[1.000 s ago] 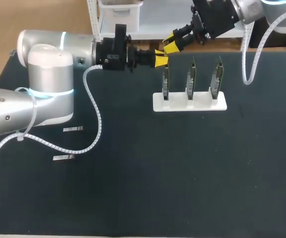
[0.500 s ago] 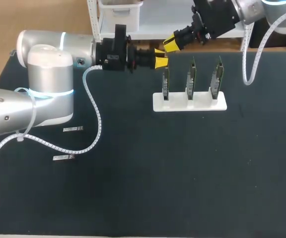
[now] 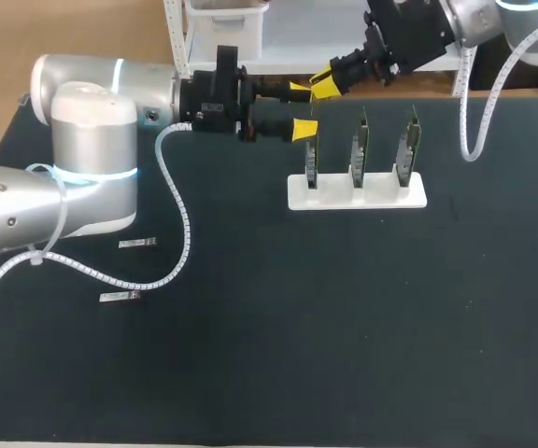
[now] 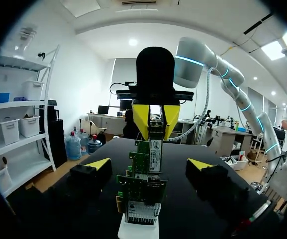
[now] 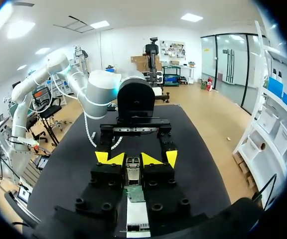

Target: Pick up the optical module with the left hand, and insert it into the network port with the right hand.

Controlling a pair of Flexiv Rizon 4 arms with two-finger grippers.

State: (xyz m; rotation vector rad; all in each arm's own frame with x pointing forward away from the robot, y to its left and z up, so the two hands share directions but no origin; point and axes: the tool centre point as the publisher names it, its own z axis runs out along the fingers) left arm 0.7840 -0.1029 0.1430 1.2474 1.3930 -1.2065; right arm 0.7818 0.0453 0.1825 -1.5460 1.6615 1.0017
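Since the optical module (image 4: 155, 144) sits in our right claw (image 3: 323, 84), pick-up and handover look done; insertion is left.
From the head camera, our left claw (image 3: 302, 110) gapes wide and empty near the far edge of the table (image 3: 250, 355), just beside the right claw and above the network cards (image 3: 358, 149) in their white stand (image 3: 357, 191). In the left wrist view, the right claw's tips pinch the optical module ahead of our spread fingers. The right wrist view shows the optical module (image 5: 133, 169) clamped between its own tips.
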